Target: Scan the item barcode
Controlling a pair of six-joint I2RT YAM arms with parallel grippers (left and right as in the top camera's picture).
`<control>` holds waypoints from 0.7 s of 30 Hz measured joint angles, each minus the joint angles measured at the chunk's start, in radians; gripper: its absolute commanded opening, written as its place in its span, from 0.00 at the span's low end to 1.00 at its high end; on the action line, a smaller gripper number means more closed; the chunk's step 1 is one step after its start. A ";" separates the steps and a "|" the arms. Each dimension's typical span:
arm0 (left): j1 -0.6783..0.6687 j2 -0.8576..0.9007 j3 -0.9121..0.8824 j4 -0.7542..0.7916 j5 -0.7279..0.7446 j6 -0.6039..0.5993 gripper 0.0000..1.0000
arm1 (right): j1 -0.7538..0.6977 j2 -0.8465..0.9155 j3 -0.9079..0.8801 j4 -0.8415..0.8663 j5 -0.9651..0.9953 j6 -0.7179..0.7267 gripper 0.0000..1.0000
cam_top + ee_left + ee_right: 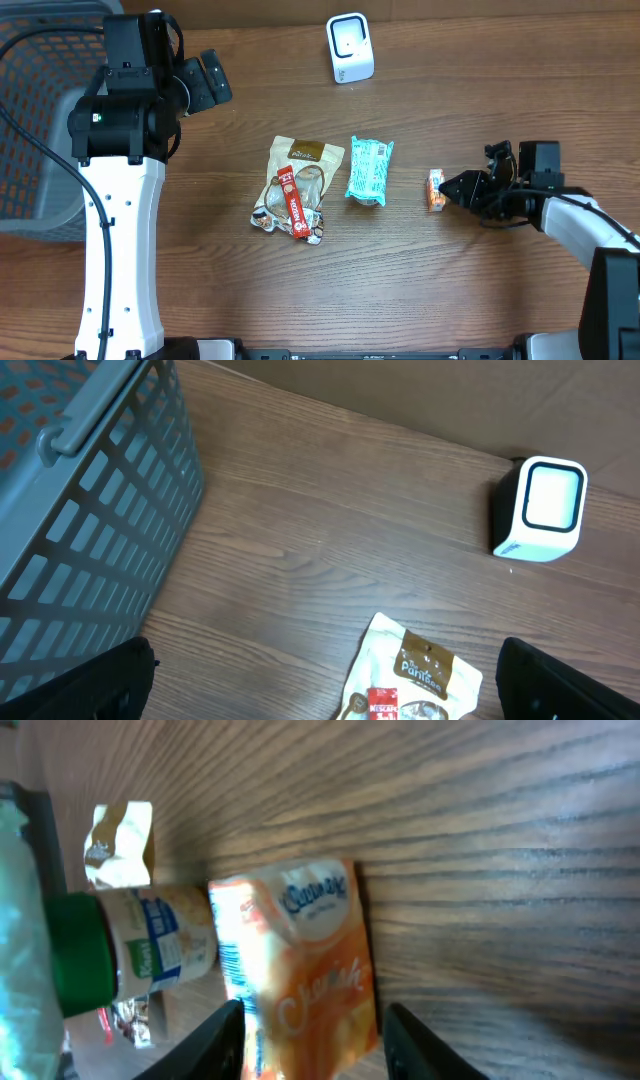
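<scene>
The item, a small orange packet [436, 190], lies on the wooden table at the right. In the right wrist view the orange packet [310, 960] sits between the two dark fingers of my right gripper [318, 1045]. The jaws are open, with a bare gap of table beside the right finger [425, 1040]. I cannot make out a barcode on it. Overhead, the right gripper [455, 187] is low at the packet's right side. The white scanner [350, 48] stands at the back of the table. My left gripper [330, 705] hangs wide open and empty, high at the left.
A beige snack pouch [300, 170] with a red coffee stick [294, 200] on it lies mid-table. A teal packet [368, 170] lies to its right. A grey mesh basket [40, 120] fills the far left. The scanner [540, 510] shows in the left wrist view.
</scene>
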 measured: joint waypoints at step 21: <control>0.000 0.000 0.000 0.000 0.000 0.000 1.00 | 0.254 -0.138 0.310 -0.347 0.263 -0.066 0.63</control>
